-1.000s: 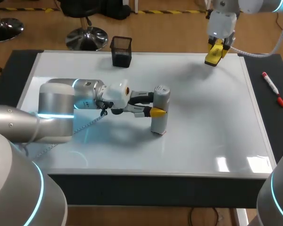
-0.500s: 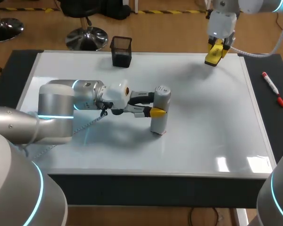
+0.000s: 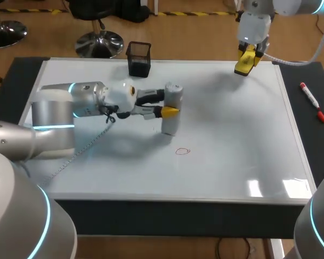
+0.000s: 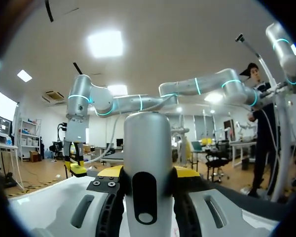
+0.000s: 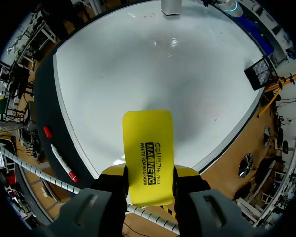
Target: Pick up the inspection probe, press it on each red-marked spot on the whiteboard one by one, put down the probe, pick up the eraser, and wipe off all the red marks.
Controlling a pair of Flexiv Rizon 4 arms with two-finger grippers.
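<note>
The left tool [image 3: 169,105] clamps the probe [image 3: 170,123], which is held upright above the whiteboard [image 3: 237,135] near its middle. A red ring [image 3: 182,151] lies near the probe, clear of its base. The right tool [image 3: 246,60] grips the eraser [image 5: 148,153] above the whiteboard's far right corner.

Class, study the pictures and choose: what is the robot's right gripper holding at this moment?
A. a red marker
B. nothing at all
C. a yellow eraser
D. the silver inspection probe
C: in the right wrist view the yellow eraser is gripped from both sides by the fingers of the right gripper, while the probe is in the left gripper and the red marker lies beside the whiteboard.
</note>
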